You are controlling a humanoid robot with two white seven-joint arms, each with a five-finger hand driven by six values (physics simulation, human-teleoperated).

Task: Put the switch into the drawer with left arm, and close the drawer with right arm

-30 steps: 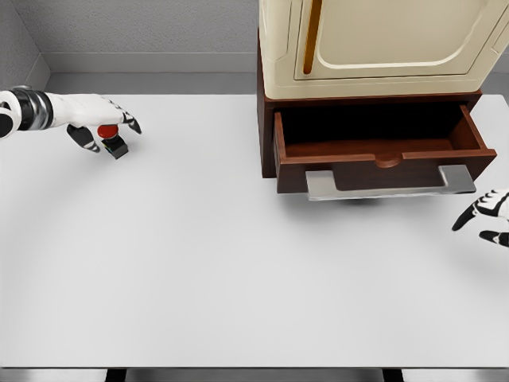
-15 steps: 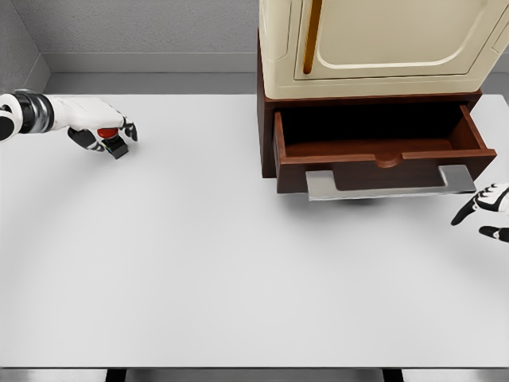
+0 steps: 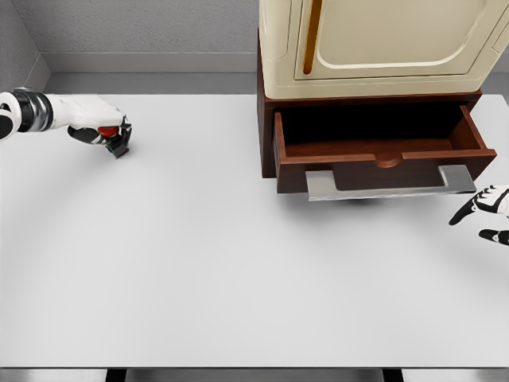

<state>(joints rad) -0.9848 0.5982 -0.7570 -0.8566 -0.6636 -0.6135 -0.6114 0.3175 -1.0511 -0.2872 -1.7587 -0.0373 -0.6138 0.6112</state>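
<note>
Left robot hand [image 3: 102, 130], fingers curled around small black switch with red button [image 3: 112, 139], far left on white tabletop [image 3: 199, 263], well apart from open brown wooden drawer [image 3: 382, 147]. Switch likely light, rigid; grip the black body sides. Right robot hand [image 3: 487, 215] relaxed, holding nothing.

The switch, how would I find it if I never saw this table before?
Start at the big white table and go to its far left side, away from the brown drawer. There the robot's left hand curls around the switch. It is a small dark block with a red button on top, the only red thing there.
</note>
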